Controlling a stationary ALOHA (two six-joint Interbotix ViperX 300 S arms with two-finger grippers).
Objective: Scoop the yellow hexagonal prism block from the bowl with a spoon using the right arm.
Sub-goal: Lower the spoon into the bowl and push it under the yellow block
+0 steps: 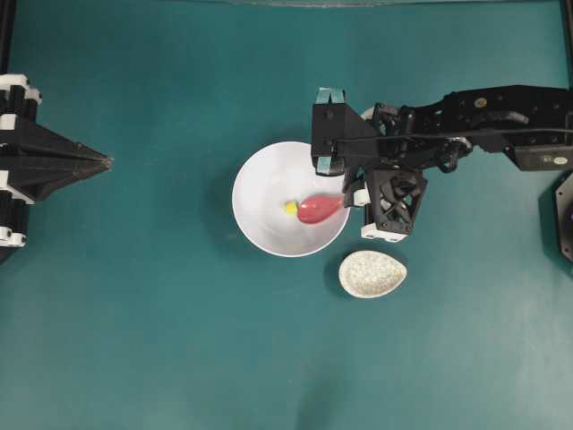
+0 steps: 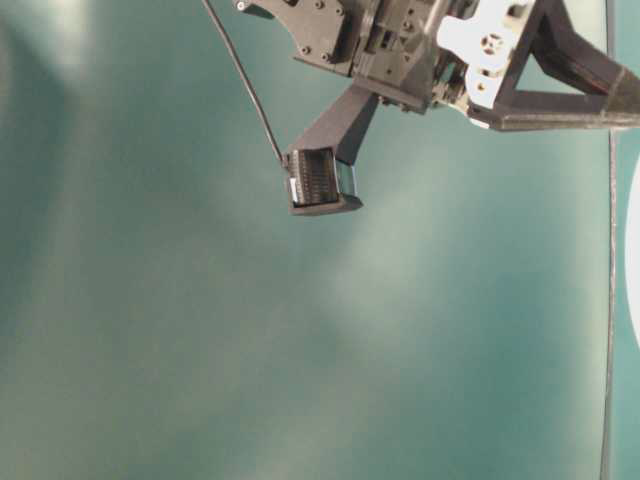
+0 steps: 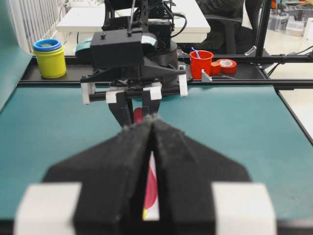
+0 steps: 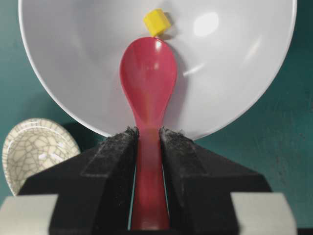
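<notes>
Yellow hexagonal prism block (image 4: 156, 22) lies inside the white bowl (image 4: 234, 93), touching the tip of the spoon (image 4: 148, 83) — unscooped. The right tool (image 4: 147, 139) clamps the spoon's handle; the left tool (image 1: 106, 163) sits pressed closed, well apart in the air above the bench (image 1: 179, 340).

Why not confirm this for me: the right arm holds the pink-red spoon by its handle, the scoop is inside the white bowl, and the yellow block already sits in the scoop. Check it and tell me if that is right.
One thing is wrong. The yellow block is not in the scoop; it lies on the bowl floor just beyond the tip of the spoon, as the right wrist view shows. The rest holds: the right gripper has its jaws clamped on the handle, scoop inside the bowl.
</notes>
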